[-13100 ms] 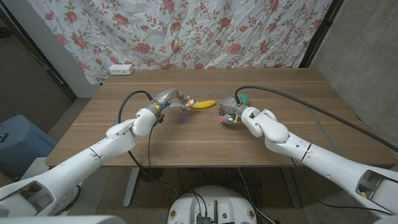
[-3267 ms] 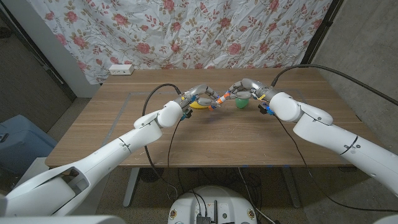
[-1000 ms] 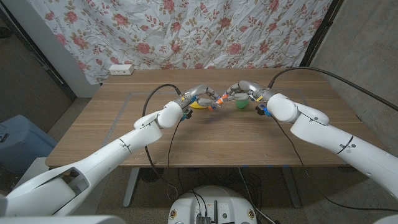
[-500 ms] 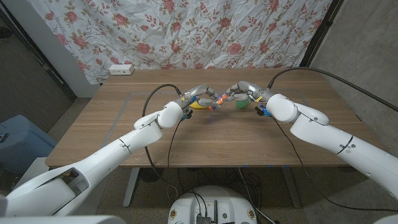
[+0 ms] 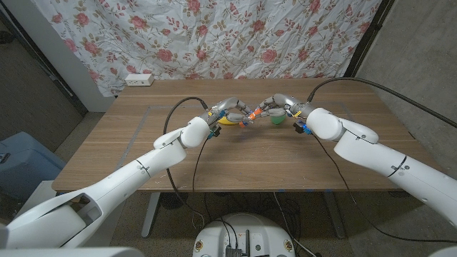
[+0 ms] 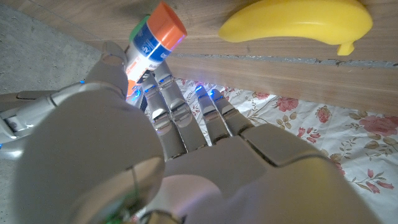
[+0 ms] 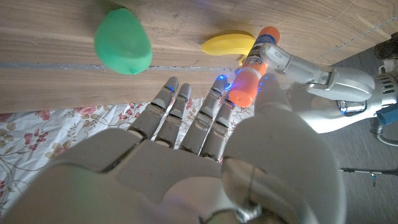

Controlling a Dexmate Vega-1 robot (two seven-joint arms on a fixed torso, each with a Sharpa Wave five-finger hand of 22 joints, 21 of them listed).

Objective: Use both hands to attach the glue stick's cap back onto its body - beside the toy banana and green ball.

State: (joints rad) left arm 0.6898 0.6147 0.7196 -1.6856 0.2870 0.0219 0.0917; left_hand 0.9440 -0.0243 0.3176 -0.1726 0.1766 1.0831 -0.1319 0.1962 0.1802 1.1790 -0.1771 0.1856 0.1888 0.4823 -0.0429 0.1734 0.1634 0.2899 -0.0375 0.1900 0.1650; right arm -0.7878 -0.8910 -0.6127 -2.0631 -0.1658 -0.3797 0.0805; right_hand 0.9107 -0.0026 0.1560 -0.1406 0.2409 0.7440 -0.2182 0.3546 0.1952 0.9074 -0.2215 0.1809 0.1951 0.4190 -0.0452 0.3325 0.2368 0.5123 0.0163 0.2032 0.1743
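- The left hand [image 5: 230, 109] and right hand [image 5: 275, 106] meet above the wooden surface [image 5: 143, 157], both pinching the glue stick [image 5: 250, 116].
- The toy banana [image 5: 227, 121] and green ball [image 5: 278, 118] lie beneath the hands.

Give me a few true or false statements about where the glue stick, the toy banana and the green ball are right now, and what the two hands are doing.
1. Both hands, left hand and right hand, meet at the glue stick. True.
2. The toy banana is held in a hand. False: it lies on the wooden table.
3. The green ball rests on the table. True.
4. The glue stick has blue ends. False: they are orange.
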